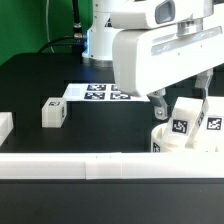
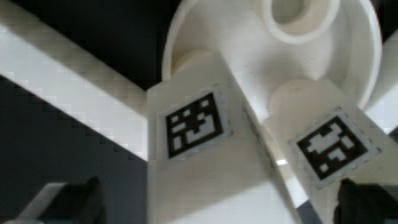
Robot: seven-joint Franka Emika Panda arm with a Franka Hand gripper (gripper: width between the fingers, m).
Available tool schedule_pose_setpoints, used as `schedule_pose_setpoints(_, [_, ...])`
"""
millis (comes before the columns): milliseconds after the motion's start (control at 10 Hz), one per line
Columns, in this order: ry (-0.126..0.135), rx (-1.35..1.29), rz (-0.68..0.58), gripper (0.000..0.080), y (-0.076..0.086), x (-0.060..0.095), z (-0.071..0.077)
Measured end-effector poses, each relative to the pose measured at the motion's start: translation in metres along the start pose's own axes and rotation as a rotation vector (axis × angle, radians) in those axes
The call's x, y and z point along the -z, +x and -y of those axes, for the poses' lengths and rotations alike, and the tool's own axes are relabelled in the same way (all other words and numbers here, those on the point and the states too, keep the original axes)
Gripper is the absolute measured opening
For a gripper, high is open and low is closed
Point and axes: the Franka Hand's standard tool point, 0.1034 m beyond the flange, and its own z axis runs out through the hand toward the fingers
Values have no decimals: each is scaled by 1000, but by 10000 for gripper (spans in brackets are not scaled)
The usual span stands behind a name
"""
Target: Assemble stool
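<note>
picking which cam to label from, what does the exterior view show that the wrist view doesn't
Only the exterior view: a loose leg, the marker board and a long white rail. Only the wrist view: the seat close up, with its round hole. Both: two tagged legs side by side.

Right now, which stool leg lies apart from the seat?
The lone leg on the exterior view's left; the other two legs stand on the seat under the gripper.

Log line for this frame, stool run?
gripper open above seat | two tagged legs upright on seat | loose leg on table
</note>
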Motion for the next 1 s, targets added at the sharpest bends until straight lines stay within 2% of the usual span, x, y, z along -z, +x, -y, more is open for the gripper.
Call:
schedule_pose_setpoints(500, [-33,358,51,649,-3,-7,-1])
schedule_pose_setpoints(700, [-34,368,53,622,-4,-7,-1])
schedule_pose_setpoints(800, [-34,367,54,443,-5,-8,-2])
schedule_pose_setpoints(900, [-34,353,53,443,-5,-8,-2])
schedule_pose_setpoints(1000, [-35,336,53,337,-5,-8,-2])
